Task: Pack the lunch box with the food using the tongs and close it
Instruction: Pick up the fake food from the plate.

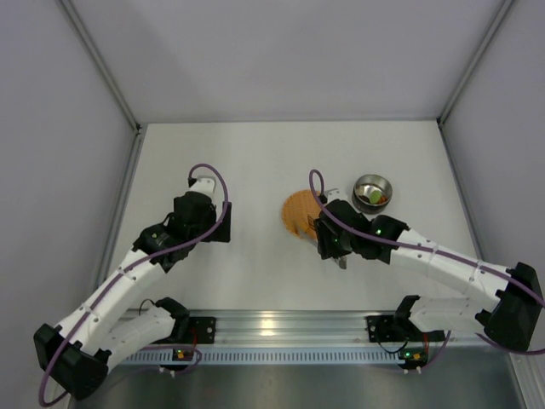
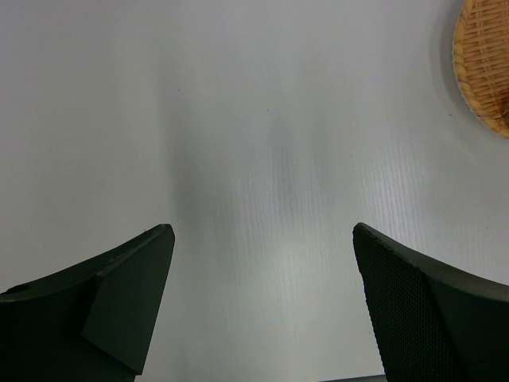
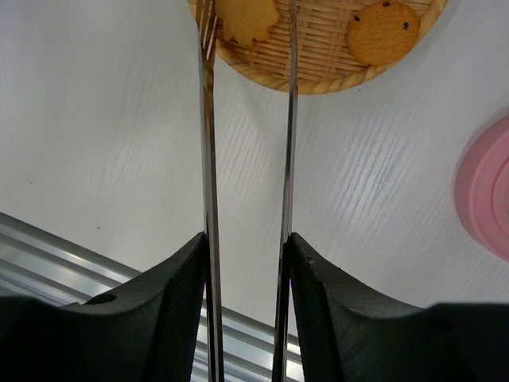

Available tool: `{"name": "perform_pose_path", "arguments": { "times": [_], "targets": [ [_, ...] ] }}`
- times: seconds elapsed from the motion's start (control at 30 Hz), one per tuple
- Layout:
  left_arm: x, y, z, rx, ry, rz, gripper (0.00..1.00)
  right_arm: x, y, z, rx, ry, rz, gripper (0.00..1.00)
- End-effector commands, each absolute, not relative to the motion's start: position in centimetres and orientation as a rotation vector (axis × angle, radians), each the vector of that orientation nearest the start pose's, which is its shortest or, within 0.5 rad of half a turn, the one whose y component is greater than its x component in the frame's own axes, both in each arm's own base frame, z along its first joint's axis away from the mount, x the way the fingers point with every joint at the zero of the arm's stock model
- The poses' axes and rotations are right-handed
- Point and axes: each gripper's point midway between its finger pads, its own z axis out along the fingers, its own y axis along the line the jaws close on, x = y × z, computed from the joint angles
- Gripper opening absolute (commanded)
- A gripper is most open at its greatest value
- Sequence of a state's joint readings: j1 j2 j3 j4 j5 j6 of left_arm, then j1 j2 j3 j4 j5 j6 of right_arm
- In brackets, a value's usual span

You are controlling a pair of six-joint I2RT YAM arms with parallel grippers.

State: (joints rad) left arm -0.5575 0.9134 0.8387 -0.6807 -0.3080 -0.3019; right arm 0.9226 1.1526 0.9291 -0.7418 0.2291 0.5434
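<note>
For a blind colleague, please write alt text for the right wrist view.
The right gripper holds silver tongs, whose arms reach over a woven plate carrying two biscuits. A pink lid shows at the right edge.

Nothing legible.
No lettering or number shows on the woven plate (image 1: 298, 213), pink lid (image 3: 489, 191) or steel bowl (image 1: 358, 188).

Left claw (image 2: 262, 232) spread, right claw (image 3: 246, 239) clamped
</note>
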Motion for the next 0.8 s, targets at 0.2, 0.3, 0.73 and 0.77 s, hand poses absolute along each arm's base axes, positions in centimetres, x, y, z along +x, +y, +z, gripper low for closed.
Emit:
{"name": "perform_pose_path", "arguments": {
  "times": [0.2,0.3,0.73,0.77],
  "targets": [
    [24.5,-10.2,17.3,0.121,2.239,-0.096,0.99,18.4,21.7,14.1,-0.370,2.454,0.368,0.41],
    [24.5,-10.2,17.4,0.119,2.238,-0.098,0.99,18.5,21.6,14.3,-0.366,2.450,0.359,0.34],
    [24.4,-10.4,17.3,0.131,2.239,-0.103,0.99,20.6,19.3,18.7,-0.261,2.351,0.291,0.28],
    [24.4,-10.4,17.3,0.132,2.238,-0.102,0.99,20.8,19.0,18.9,-0.254,2.347,0.282,0.28]
  ]
}}
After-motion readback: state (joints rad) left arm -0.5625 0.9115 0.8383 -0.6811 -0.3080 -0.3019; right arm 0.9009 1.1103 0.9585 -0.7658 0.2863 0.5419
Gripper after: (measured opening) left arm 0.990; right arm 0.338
